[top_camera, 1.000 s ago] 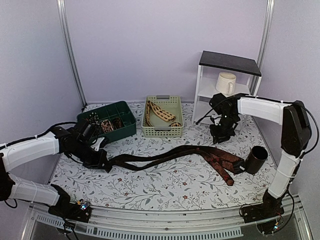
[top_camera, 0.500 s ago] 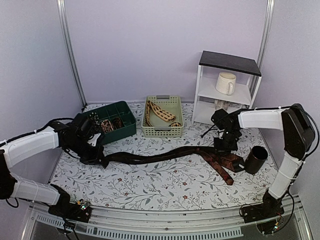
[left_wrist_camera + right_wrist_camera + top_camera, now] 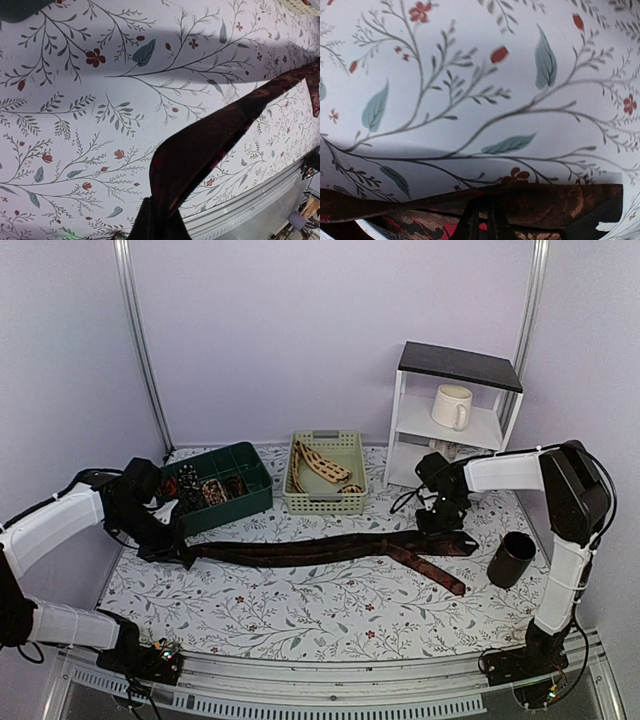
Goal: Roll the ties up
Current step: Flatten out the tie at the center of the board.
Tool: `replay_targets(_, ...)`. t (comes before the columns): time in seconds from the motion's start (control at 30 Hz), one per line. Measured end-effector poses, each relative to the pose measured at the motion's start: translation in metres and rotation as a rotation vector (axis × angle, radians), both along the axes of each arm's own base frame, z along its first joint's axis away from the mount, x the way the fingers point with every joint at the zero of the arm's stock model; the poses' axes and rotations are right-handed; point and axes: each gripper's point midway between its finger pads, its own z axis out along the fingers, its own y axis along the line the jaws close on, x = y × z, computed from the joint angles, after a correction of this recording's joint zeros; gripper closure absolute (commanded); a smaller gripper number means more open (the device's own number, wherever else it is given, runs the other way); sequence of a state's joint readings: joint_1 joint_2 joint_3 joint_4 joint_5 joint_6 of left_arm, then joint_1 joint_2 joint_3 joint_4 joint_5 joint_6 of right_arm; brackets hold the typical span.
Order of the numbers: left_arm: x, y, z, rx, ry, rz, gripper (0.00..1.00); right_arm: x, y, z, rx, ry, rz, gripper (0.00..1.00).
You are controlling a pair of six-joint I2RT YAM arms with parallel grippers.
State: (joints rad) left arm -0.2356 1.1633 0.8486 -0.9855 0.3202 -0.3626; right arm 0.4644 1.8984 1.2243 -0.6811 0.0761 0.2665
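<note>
A long dark brown-black tie (image 3: 320,548) lies stretched across the floral table. Its folded middle is pinched in my left gripper (image 3: 178,552), which is shut on it at the left. In the left wrist view the tie (image 3: 215,145) runs up and away from the left gripper (image 3: 160,227). My right gripper (image 3: 440,528) is down on the wide end near the shelf, slightly open on the fabric. The right wrist view shows the tie (image 3: 560,202) folded under the right gripper (image 3: 485,222). A beige tie (image 3: 318,464) with dark markings lies in the pale basket (image 3: 325,502).
A green bin (image 3: 250,502) at the back left holds small rolled coils (image 3: 212,490). A black cup (image 3: 511,560) stands at the right. A white shelf (image 3: 402,410) with a cream mug (image 3: 450,406) sits at the back right. The metal table rail (image 3: 250,210) runs along the near edge.
My right gripper came down onto the tie's wide end, closed on it and drew it back toward the shelf. My left gripper pulled the folded middle left, and the tie now lies straighter.
</note>
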Motion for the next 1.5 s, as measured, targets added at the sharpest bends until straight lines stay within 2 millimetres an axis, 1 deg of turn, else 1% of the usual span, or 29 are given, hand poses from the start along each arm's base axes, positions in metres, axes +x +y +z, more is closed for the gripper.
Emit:
replay_targets(0.1, 0.001, 0.002, -0.002, 0.004, 0.01, 0.004, 1.0, 0.012, 0.009, 0.011, 0.025, -0.018, 0.01, 0.8)
replay_targets(0.2, 0.002, 0.002, -0.005, 0.005, 0.019, 0.007, 1.0, 0.022, 0.017, 0.031, 0.071, -0.049, -0.037, 0.69)
replay_targets(0.23, 0.003, 0.002, -0.005, 0.004, 0.018, 0.01, 1.0, 0.022, 0.018, 0.036, 0.083, -0.056, -0.063, 0.66)
replay_targets(0.33, 0.004, 0.001, -0.009, -0.003, 0.013, 0.013, 1.0, 0.009, 0.014, 0.055, 0.115, -0.061, -0.146, 0.64)
replay_targets(0.43, 0.004, 0.0, -0.011, -0.008, 0.011, 0.012, 1.0, -0.009, 0.01, 0.074, 0.155, -0.074, -0.228, 0.61)
replay_targets(0.5, 0.005, -0.001, -0.011, -0.012, 0.005, 0.012, 1.0, -0.026, 0.005, 0.078, 0.171, -0.067, -0.282, 0.6)
replay_targets(0.57, 0.006, -0.001, -0.013, -0.015, 0.002, 0.011, 1.0, -0.041, -0.003, 0.074, 0.169, -0.051, -0.34, 0.6)
replay_targets(0.67, 0.004, -0.002, -0.016, -0.019, 0.007, 0.01, 1.0, -0.063, -0.02, 0.058, 0.127, -0.022, -0.426, 0.6)
replay_targets(0.77, 0.003, -0.003, -0.017, -0.03, 0.009, 0.007, 1.0, -0.077, -0.035, 0.04, 0.072, -0.001, -0.489, 0.6)
replay_targets(0.87, 0.003, -0.004, -0.019, -0.036, 0.01, 0.006, 1.0, -0.086, -0.046, 0.029, 0.029, 0.004, -0.531, 0.6)
replay_targets(0.9, 0.003, -0.004, -0.019, -0.037, 0.009, 0.005, 1.0, -0.086, -0.049, 0.028, 0.019, 0.0, -0.541, 0.6)
replay_targets(1.07, 0.003, -0.004, -0.022, -0.037, 0.007, 0.005, 1.0, -0.076, -0.055, 0.022, -0.002, -0.04, -0.577, 0.6)
replay_targets(1.17, 0.002, -0.004, -0.023, -0.038, 0.008, 0.005, 1.0, -0.073, -0.058, 0.01, -0.018, -0.039, -0.588, 0.6)
replay_targets(1.23, 0.001, -0.004, -0.024, -0.037, 0.011, 0.005, 1.0, -0.074, -0.061, 0.0, -0.025, -0.027, -0.591, 0.6)
replay_targets(1.3, 0.001, -0.004, -0.025, -0.036, 0.013, 0.005, 1.0, -0.071, -0.059, -0.001, -0.008, -0.034, -0.594, 0.61)
replay_targets(1.33, 0.001, -0.004, -0.024, -0.037, 0.012, 0.005, 1.0, -0.07, -0.058, -0.002, 0.0, -0.035, -0.595, 0.63)
replay_targets(1.37, 0.001, -0.004, -0.024, -0.037, 0.011, 0.005, 1.0, -0.069, -0.058, -0.002, 0.005, -0.039, -0.596, 0.68)
replay_targets(1.5, 0.002, -0.004, -0.024, -0.037, 0.009, 0.005, 1.0, -0.063, -0.053, -0.002, 0.034, -0.056, -0.596, 0.94)
